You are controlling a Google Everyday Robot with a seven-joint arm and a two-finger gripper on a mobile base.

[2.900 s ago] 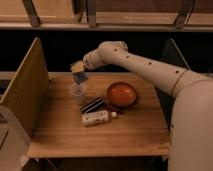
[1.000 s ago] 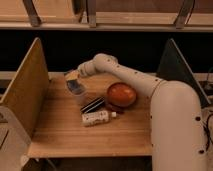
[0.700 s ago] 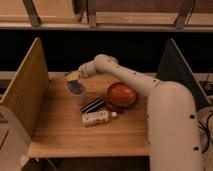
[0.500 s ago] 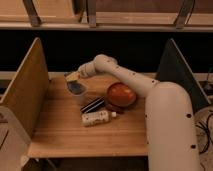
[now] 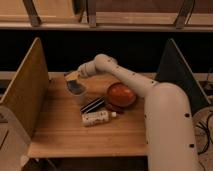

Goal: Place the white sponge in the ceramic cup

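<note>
Camera view: a pale robot arm is reaching from the right across a wooden table (image 5: 65, 137) toward its far left part.
Gripper: the gripper (image 5: 74, 80) is hovering over the far left part of the table, just above the cup, and appears to be clamped on the sponge.
White sponge: the white sponge (image 5: 75, 86) is hanging tilted in the gripper, its tan face up and its blue-grey side toward the cup, with its lower end at or just inside the rim; whether they touch is hard to tell.
Ceramic cup: the ceramic cup (image 5: 80, 96) is standing upright on the table, directly below the sponge.
Handling: the sponge is likely light, soft and squashy, so a grip across its narrow sides should be holding it safely; being about as wide as the cup, it probably needs to go in end first.
Cup risk: the cup looks small and light, and may be tipping if pushed sideways.
Striped item: a black-and-white striped flat item (image 5: 93, 104) is lying just beside the cup.
Bottle: a white labelled bottle (image 5: 98, 118) is lying on its side, nearer the front.
Bowl: an orange-brown bowl (image 5: 120, 95) is sitting right of the cup.
Side panels: a wooden panel (image 5: 26, 87) is standing along the left edge.
Obstacles: nothing appears to be blocking the cup's mouth.
</note>
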